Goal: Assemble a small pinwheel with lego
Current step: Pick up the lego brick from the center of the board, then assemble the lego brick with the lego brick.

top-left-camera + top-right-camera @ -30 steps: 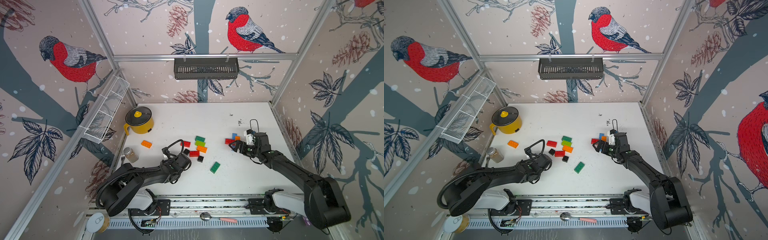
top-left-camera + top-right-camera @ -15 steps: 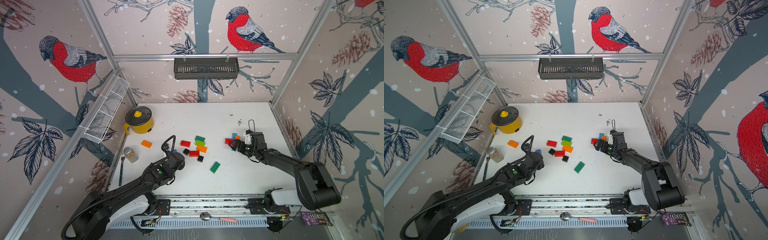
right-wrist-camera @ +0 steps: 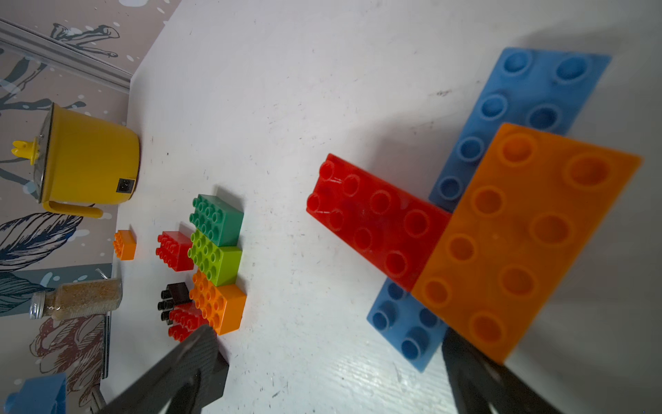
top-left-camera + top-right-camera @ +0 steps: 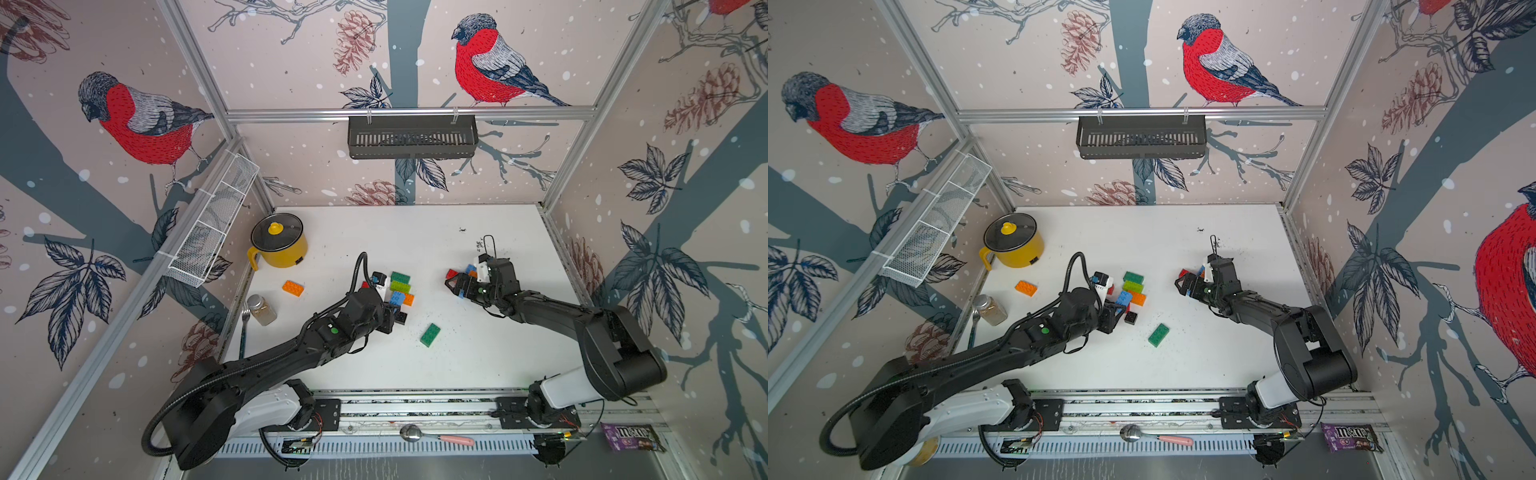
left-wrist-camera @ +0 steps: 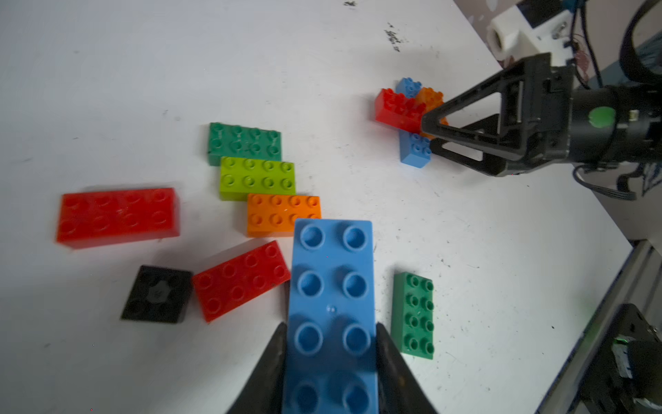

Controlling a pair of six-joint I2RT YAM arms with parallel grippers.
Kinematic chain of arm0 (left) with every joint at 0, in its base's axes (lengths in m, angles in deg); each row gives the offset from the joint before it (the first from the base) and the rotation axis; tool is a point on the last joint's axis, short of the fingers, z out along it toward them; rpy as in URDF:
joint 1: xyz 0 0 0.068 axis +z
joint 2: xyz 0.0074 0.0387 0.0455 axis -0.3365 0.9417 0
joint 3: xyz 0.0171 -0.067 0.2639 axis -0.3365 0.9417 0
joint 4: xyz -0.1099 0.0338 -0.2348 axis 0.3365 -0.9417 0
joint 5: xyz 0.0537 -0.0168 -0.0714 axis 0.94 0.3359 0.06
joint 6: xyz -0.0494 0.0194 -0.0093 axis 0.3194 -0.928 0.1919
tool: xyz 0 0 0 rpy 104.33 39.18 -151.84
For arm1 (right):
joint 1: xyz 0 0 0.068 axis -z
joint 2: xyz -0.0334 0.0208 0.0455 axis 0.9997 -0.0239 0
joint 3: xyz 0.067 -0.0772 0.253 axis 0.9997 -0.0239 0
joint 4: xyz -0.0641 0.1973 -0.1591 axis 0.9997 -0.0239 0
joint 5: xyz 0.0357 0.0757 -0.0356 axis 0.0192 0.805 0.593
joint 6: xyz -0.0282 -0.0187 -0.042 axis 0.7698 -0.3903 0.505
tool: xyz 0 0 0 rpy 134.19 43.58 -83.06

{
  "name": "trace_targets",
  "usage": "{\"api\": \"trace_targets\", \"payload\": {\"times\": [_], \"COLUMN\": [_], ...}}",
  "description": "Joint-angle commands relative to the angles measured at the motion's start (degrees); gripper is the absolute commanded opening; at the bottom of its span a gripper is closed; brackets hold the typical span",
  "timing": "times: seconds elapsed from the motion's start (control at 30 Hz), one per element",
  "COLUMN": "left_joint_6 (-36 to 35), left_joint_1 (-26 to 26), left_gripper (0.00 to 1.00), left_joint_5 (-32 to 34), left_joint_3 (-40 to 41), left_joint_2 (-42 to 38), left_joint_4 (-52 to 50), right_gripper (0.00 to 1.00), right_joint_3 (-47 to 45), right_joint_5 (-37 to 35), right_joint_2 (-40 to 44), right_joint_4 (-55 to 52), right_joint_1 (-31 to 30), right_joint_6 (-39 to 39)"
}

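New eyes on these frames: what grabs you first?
The left gripper is shut on a blue brick, by the loose bricks in the middle of the table. Opposite, the open right gripper sits at a half-built cluster right of the table's middle: a red brick and an orange brick on a blue piece. A yellow pot stands in the far left corner.

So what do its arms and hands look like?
The left arm and right arm are black jointed tubes on white bases, each with a green dot near the wrist. A ribbed black hose runs along the left arm; cables loop above both wrists. The left hand and right hand each have two black, wedge-shaped fingers.
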State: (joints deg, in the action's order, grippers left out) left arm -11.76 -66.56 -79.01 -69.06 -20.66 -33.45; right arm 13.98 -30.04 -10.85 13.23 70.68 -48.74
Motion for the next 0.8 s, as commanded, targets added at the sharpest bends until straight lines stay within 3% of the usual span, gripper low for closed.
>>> {"api": "trace_targets", "payload": {"times": [0.0,0.33,0.77], "left_joint_6": [-5.9,-11.9,-8.4], "left_joint_1": [-0.7,-3.9,-8.0], "left_gripper": [0.09,0.03,0.00], "left_joint_5": [-4.3,-1.3,3.5], "left_joint_3": [-2.9,-18.5,-33.3], "left_joint_2": [5.3,27.9,43.3], "left_joint_4": [7.7,9.8,6.8], "right_gripper": [0.99,0.99,0.99], "right_joint_3": [-1.4,1.2,1.9], "right_joint_5": [-1.4,0.6,2.4], "right_joint_2": [4.3,7.4,2.7], "right_joint_4": [-0.4,-11.5,-8.8], "right_joint_1": [2.2,8.2,9.3], "right_joint_6": [-1.1,3.9,5.2]}}
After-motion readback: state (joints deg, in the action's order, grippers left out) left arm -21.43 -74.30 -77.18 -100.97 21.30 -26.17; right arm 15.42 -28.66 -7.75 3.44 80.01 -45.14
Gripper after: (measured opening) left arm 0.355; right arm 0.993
